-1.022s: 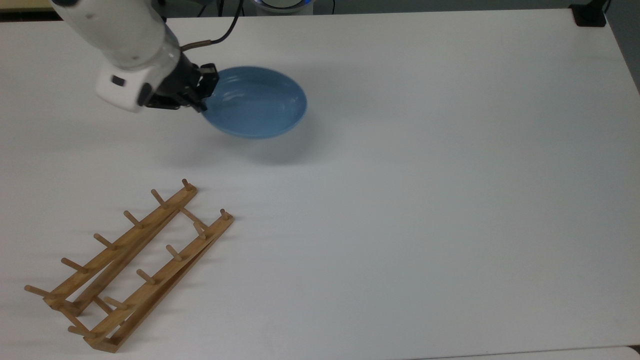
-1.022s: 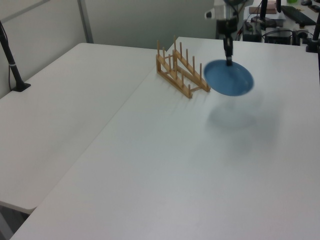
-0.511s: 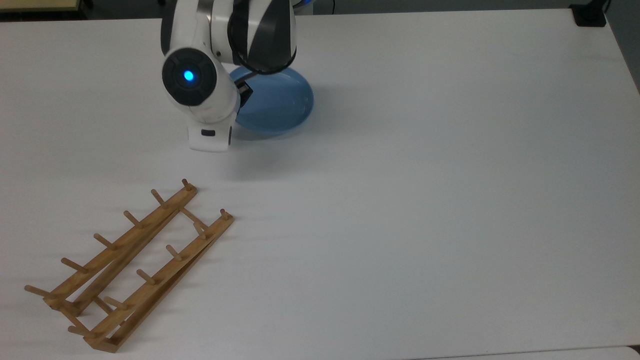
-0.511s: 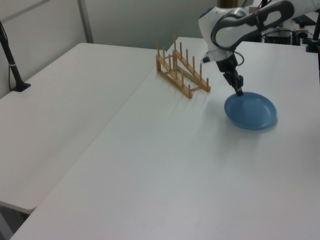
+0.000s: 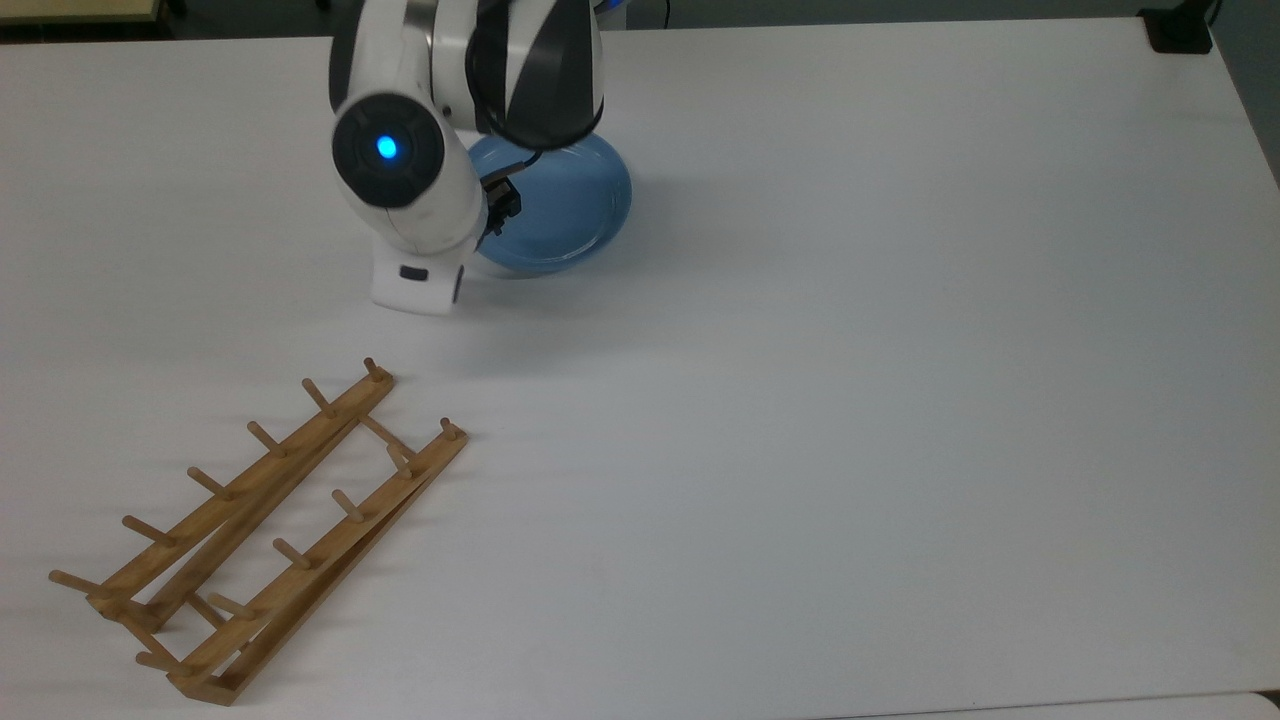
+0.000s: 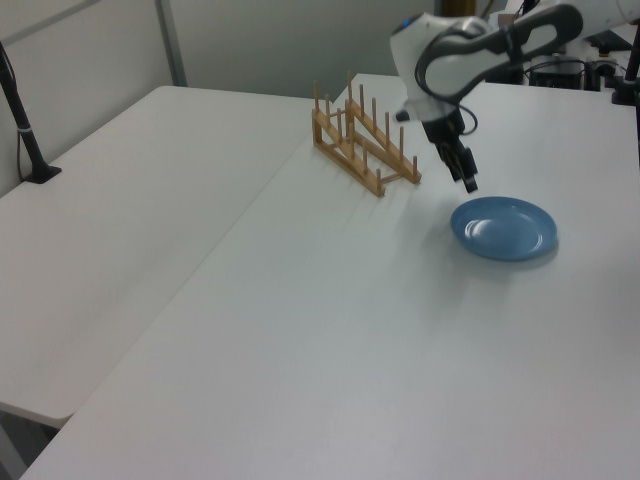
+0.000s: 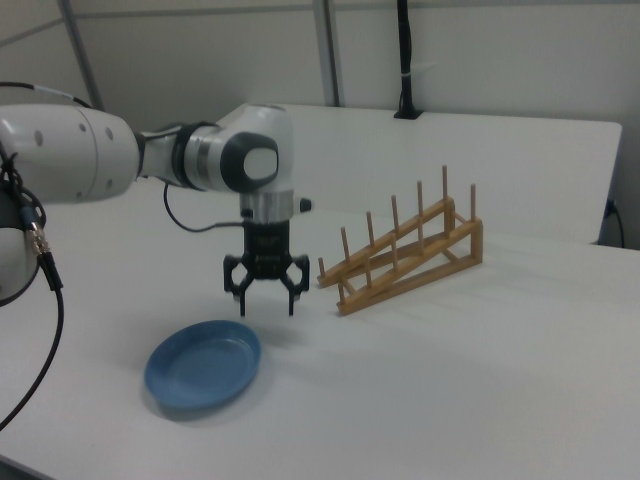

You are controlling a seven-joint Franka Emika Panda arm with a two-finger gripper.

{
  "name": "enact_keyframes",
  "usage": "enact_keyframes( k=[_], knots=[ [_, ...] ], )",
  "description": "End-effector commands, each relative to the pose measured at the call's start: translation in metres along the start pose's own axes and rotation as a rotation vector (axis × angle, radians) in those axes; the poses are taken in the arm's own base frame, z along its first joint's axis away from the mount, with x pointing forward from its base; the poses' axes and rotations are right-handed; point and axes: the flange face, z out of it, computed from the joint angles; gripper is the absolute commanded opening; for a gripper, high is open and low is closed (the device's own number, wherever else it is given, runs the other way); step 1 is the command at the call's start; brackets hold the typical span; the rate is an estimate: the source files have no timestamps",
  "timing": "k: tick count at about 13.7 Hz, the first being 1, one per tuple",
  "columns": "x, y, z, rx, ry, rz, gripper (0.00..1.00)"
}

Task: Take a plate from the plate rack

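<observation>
From where I sit, the job looks essentially done: the plate (image 7: 203,364) lies flat on the white table (image 5: 850,400), right way up, well apart from the plate rack (image 7: 405,256), and no slot of the rack holds anything. My gripper (image 7: 266,303) hangs just above the plate's edge nearest the rack, fingers (image 7: 293,298) spread wide and pointing down, holding nothing; in the right view I can see clear space between the fingertips and the dish. In the top view the arm's wrist covers the plate's left rim, so I cannot judge from there how high the gripper sits, but the left view shows the gripper (image 6: 468,181) off the plate (image 6: 503,227), above its rim on the rack's side. What I judge is left is only to lift the arm away and park it; the plate needs no further handling unless a different resting spot is wanted. Counting: one plate, one rack (image 5: 265,525), one arm with one gripper. The rack has two rails, and in the top view I count six pegs on each, twelve in all, every one bare.
</observation>
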Motion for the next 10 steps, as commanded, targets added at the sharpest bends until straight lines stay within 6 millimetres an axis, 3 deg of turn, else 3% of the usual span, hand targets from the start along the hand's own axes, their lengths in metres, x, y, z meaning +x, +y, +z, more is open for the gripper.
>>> enact_keyframes(
  k=[1,5,10],
  knots=[
    [-0.036,-0.014,-0.073,-0.089,0.099,0.182,1.00],
    [-0.076,-0.033,-0.138,-0.129,0.216,0.441,1.00],
    [-0.113,-0.064,-0.191,-0.136,0.342,0.721,1.00]
  ],
)
